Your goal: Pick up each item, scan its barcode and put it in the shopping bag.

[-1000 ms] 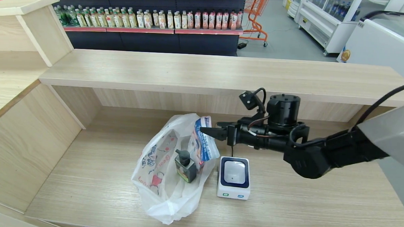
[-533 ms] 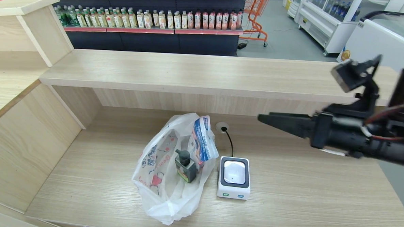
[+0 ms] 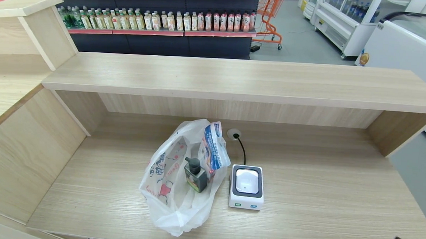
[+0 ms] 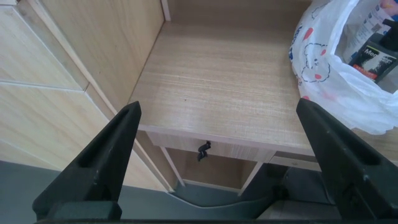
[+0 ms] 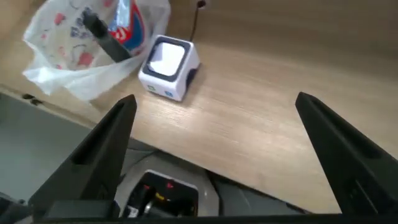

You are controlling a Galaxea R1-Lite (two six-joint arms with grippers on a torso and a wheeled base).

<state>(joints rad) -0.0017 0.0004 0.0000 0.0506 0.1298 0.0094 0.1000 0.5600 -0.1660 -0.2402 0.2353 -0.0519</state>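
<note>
Shopping bag (image 3: 162,178), red-printed, beside scanner (image 3: 246,187)

Pale wood-grain checkout counter (image 3: 321,196) in a brightly, evenly lit shop.
A raised ledge (image 3: 236,79) runs along the counter's far edge, and a slanted side panel (image 3: 21,150) of the same wood closes its left end, with a taller wooden stand (image 3: 23,21) above that. Beyond the counter stands a dark shelf rack (image 3: 158,45) with red edging, one shelf lined with a row of drink bottles (image 3: 156,20). Beyond its right half lies grey floor (image 3: 299,44), with an orange trolley (image 3: 271,18) beside the rack, a white glass-fronted cooler (image 3: 341,21) farther right and a white chest freezer (image 3: 406,49) nearest the counter's right end.
</note>
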